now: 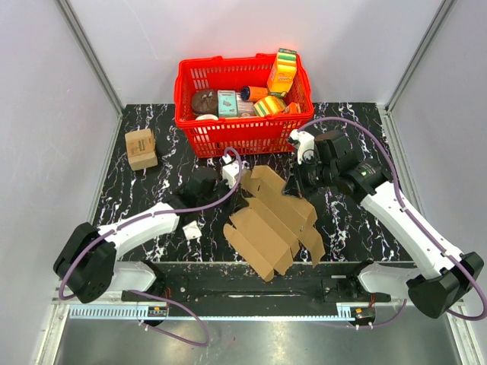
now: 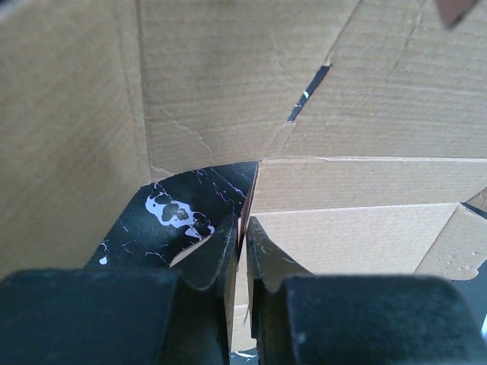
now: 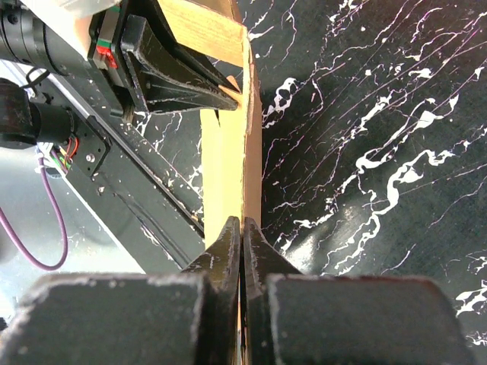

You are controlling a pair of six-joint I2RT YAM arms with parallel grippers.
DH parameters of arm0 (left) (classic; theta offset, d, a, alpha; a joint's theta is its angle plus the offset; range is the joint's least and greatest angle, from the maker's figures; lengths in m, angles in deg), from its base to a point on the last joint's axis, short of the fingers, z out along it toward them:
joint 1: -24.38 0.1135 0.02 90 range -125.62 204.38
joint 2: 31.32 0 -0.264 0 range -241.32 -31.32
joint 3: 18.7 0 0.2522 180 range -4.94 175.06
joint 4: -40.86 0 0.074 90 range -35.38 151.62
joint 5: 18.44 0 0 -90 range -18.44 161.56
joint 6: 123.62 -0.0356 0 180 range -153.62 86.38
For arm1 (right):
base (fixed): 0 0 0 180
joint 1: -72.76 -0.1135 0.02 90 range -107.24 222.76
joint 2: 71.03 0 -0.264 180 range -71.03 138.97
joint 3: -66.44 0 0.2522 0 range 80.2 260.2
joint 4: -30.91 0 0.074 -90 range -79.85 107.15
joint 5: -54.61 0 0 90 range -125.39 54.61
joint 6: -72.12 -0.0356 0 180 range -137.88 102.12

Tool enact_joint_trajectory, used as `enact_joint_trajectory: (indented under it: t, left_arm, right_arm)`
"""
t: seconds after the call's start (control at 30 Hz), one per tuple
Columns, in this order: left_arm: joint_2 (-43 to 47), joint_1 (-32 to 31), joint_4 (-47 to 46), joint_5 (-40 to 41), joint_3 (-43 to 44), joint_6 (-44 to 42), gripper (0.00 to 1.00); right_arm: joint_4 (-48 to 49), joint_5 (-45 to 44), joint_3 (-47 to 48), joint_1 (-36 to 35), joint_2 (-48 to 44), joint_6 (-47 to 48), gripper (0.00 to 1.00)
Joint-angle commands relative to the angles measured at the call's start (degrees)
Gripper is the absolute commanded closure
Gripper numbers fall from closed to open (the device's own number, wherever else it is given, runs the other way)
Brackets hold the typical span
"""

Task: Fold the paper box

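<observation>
Item 1, far left: a small tan box [image 1: 141,148] on the black marbled table [image 1: 358,220], well apart from the work and playing no part in it. Item 2: a white scrap [image 1: 192,230] lying beside the left arm. Item 3: the left gripper [image 2: 243,239], jaws narrowed to a slit with a thin cardboard edge between them at the far-left corner of the sheet; the pinch looks shallow, at the very margin. Item 4, centre: the paper box [image 1: 270,224], plain brown card on the table between the 2 arms and just in front of the red basket [image 1: 243,135]. It is mostly spread out, with its panels, creases and notched flaps all showing. No wall stands and no carton shape exists yet. Item 5, right: the right gripper [image 3: 242,243], fingers pressed together on the far-right edge of the same sheet, so the far strip is held at both ends and seems tilted up off the table. Progress, as a judgement: grips taken and the first fold only beginning. Raising the sides, tucking the flaps and closing the box all remain to be done.
</observation>
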Motion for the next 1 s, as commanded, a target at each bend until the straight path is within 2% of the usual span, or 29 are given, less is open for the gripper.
enact_joint_trajectory:
  t: [0.0, 0.13, 0.2, 0.3, 0.43, 0.73, 0.83, 0.97]
  left_arm:
    - [1.0, -0.4, -3.0, 1.2, 2.2, 3.2, 0.89]
    - [0.6, -2.8, -3.0, 5.8, 3.3, 4.0, 0.91]
    - [-0.8, -4.6, -1.3, 11.0, 4.3, 4.4, 0.91]
    - [-3.7, -8.1, 2.2, 20.4, 7.6, 5.4, 0.90]
    - [-8.1, -14.7, 8.1, 38.0, 14.1, 6.7, 0.89]
    - [-17.6, -24.5, 12.6, 61.6, 23.2, 8.7, 0.83]
    - [-20.4, -27.6, 12.6, 67.9, 24.7, 8.2, 0.80]
    - [-23.2, -29.9, 12.8, 71.2, 25.8, 8.1, 0.75]
  right_arm:
    - [2.5, -0.6, 2.9, -0.5, 0.7, -4.2, 0.97]
    - [3.3, -0.9, 3.2, -0.5, 2.1, -6.6, 0.98]
    - [3.6, -1.1, 3.4, -0.5, 2.5, -7.8, 0.98]
    - [3.7, -2.5, 3.8, -0.5, 3.1, -9.5, 0.98]
    - [4.2, -4.6, 4.0, -0.5, 4.0, -12.1, 0.98]
    - [4.9, -5.4, 4.3, -0.6, 5.8, -16.2, 0.98]
    - [4.9, -5.5, 4.4, -0.5, 6.3, -17.3, 0.98]
    - [5.1, -5.7, 4.3, -0.5, 6.3, -17.9, 0.98]
